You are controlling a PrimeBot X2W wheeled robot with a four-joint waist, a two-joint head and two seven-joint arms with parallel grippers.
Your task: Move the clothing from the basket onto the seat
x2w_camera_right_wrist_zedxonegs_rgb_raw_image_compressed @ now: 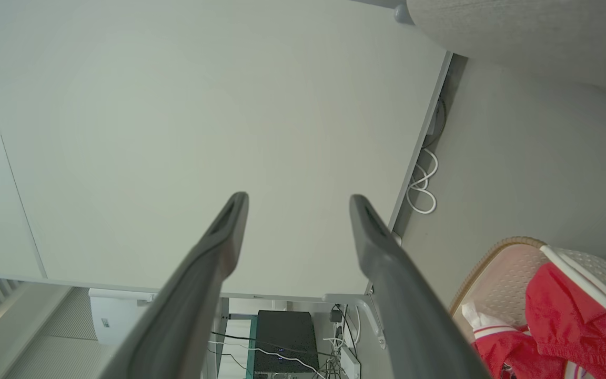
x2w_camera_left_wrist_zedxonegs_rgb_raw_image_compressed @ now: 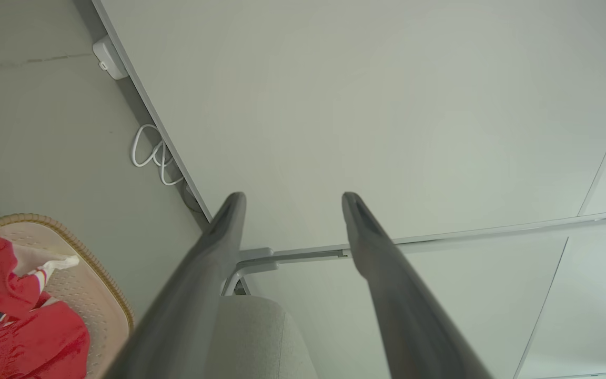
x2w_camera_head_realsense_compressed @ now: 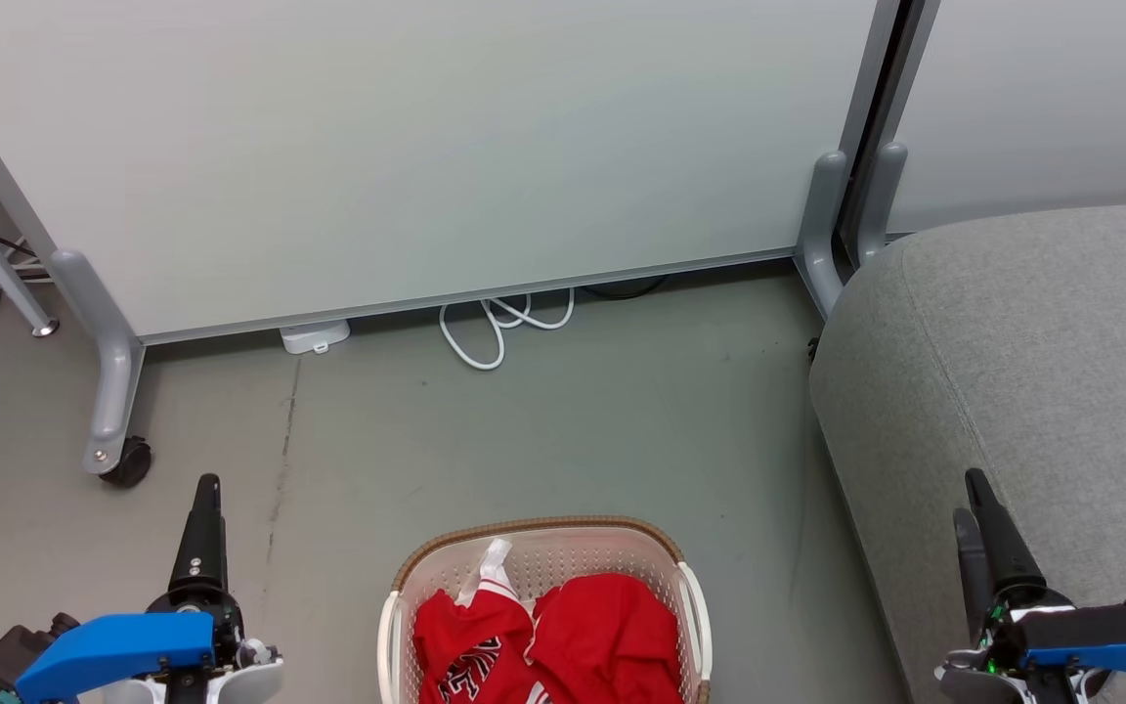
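While left gripper (x2w_camera_left_wrist_zedxonegs_rgb_raw_image_compressed: 293, 202) and right gripper (x2w_camera_right_wrist_zedxonegs_rgb_raw_image_compressed: 298, 202) gape wide, two garments (x2w_camera_head_realsense_compressed: 610, 626) occupy one basket (x2w_camera_head_realsense_compressed: 534, 526).

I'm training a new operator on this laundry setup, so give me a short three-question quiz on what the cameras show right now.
1. True or false: the clothing is lying on the seat.
2. Multiple choice: going by the robot's own sides, where does the seat stand relative to the basket? A) to its left B) to its right C) underneath it
3. Fill in the blank: the left gripper and the right gripper both have their jaws ___, with nothing between the fingers.

Key
1. False: the clothing is in the basket.
2. B.
3. open.
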